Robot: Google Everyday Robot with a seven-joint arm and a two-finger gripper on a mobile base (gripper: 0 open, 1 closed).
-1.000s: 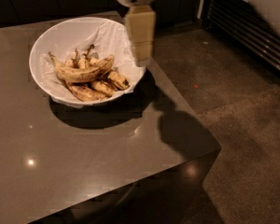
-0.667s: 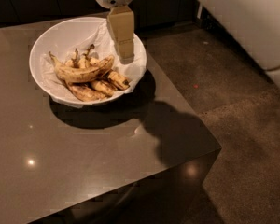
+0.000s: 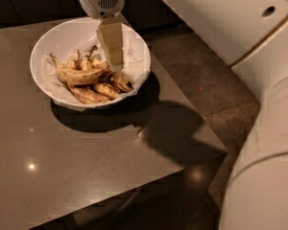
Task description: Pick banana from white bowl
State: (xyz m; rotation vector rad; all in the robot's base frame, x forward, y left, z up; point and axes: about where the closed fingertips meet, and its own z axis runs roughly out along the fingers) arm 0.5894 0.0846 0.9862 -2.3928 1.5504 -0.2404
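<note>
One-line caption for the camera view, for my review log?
The gripper hangs over the white bowl on a dark table, tip near the banana lying among shorter, browner ones.

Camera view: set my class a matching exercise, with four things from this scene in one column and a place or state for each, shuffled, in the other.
Column A
1 banana
2 white bowl
3 gripper
4 table

Column B
a lined with crumpled paper
b hangs over the bowl's right half
c lies in the bowl, stem toward the left
d dark, glossy, bears the bowl

Pairs: 1-c, 2-a, 3-b, 4-d
</note>
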